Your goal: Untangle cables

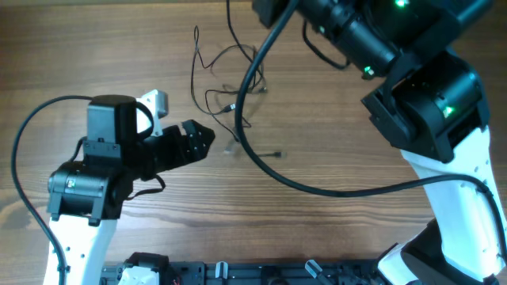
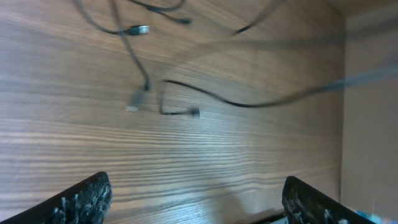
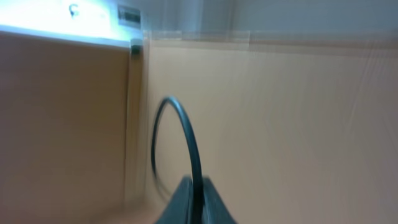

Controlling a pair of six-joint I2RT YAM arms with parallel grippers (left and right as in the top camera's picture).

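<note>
Pinching a black cable (image 3: pixel 188 134), apparently, in right gripper (image 3: pixel 194 186), high off bench (image 1: pixel 95 47); lift slow and straight, no jerks. Drop left gripper (image 1: pixel 204 138), spread wide and empty, onto loose plug (image 2: pixel 194 112) as anchor. Find cable tangle (image 1: pixel 224 87) far mid-bench, long axis far-to-near, plugs pointing mostly right.

Thin dark cables (image 1: pixel 224 89), loosely tangled in overlapping loops, flat on bench (image 1: pixel 119 47), upper centre. Small plug ends (image 2: pixel 142 29) splayed around knot, one lying slightly apart. One strand arcing up, pinched in right gripper (image 3: pixel 193 202).
</note>
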